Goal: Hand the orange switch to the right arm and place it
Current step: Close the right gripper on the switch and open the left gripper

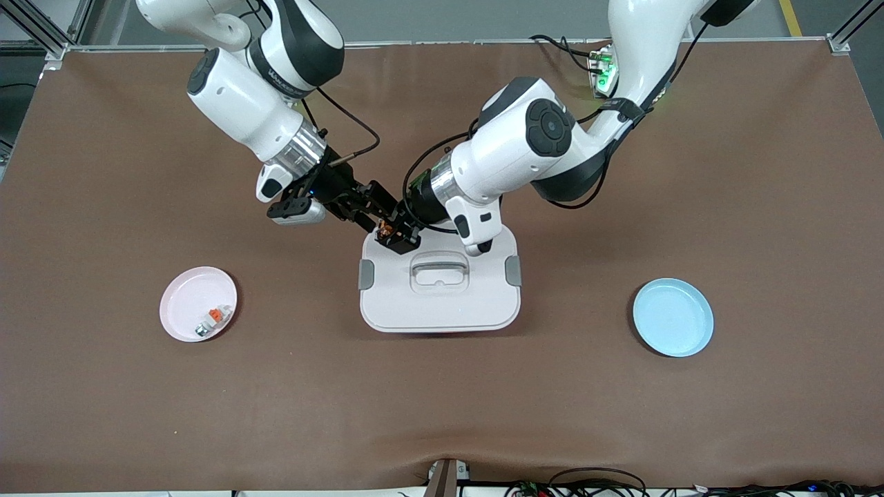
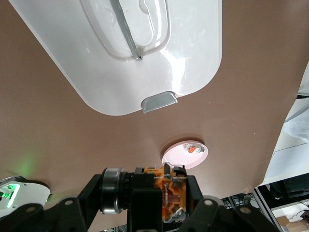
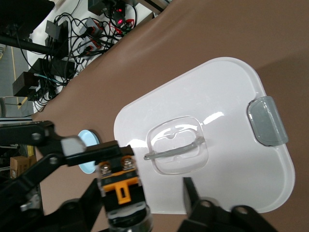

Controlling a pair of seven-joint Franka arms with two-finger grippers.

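The orange switch [image 1: 388,233], a small black block with an orange end, hangs in the air over the white lidded box's [image 1: 442,304] edge nearest the arms. My left gripper [image 1: 399,238] is shut on it; the left wrist view shows the switch [image 2: 166,193] clamped in that gripper [image 2: 154,195]. My right gripper [image 1: 376,217] is open at the same spot. In the right wrist view the switch [image 3: 123,191] sits between that gripper's [image 3: 142,195] spread fingers, close to one finger [image 3: 91,205] and apart from the other.
A pink plate [image 1: 186,293] toward the right arm's end holds a white-and-grey piece with an orange tab [image 1: 214,317]. A blue plate [image 1: 673,317] lies toward the left arm's end. The box has a handle [image 1: 438,266] and grey side clips.
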